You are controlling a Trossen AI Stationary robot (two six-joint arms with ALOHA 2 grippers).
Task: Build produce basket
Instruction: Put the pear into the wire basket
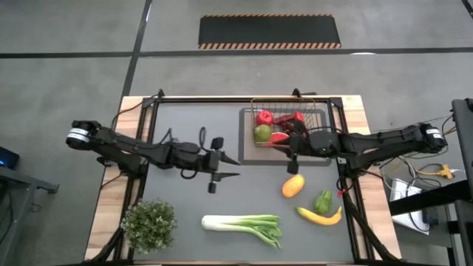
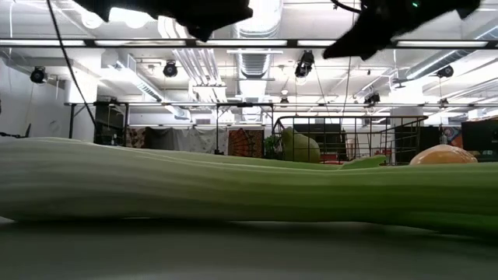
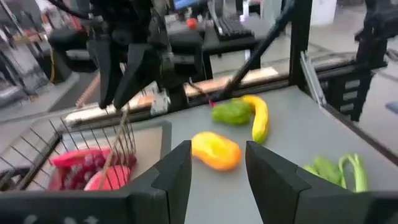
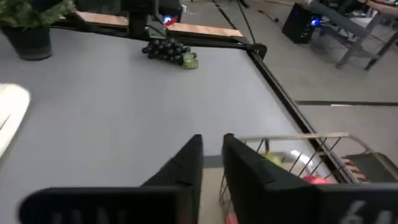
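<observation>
**A:** status?

**B:** My right gripper [image 1: 293, 158] is at the near edge of the wire basket [image 1: 322, 111], over its front rim. Fingers nearly pinched together, nothing between them (right wrist view shows just a sliver of gap, empty).

**A:** what's in the basket?

**B:** Red apple [image 1: 264, 117], pear [image 1: 262, 133], watermelon slice [image 1: 280, 137], chilli peppers at the back, partly hidden by my arm. Out on the mat: mango [image 1: 293, 185], green pepper [image 1: 323, 201], banana [image 1: 320, 216], leek [image 1: 244, 224]. Grapes [image 4: 166, 50] sit at the far left side of the table, near the left arm's base.

**A:** next pick?

**B:** My guess is the mango. It lies just toward the table's front from my right pincer, close by, long axis roughly front-to-back w/ a slight tilt. So closing across its short width would suit.

**A:** left arm?

**B:** My left gripper [image 1: 214, 168] hovers mid-table, fingers apart, holding nothing. Farther from the mango than the right is. Leek lies left-right, closer to the left arm imo.
</observation>
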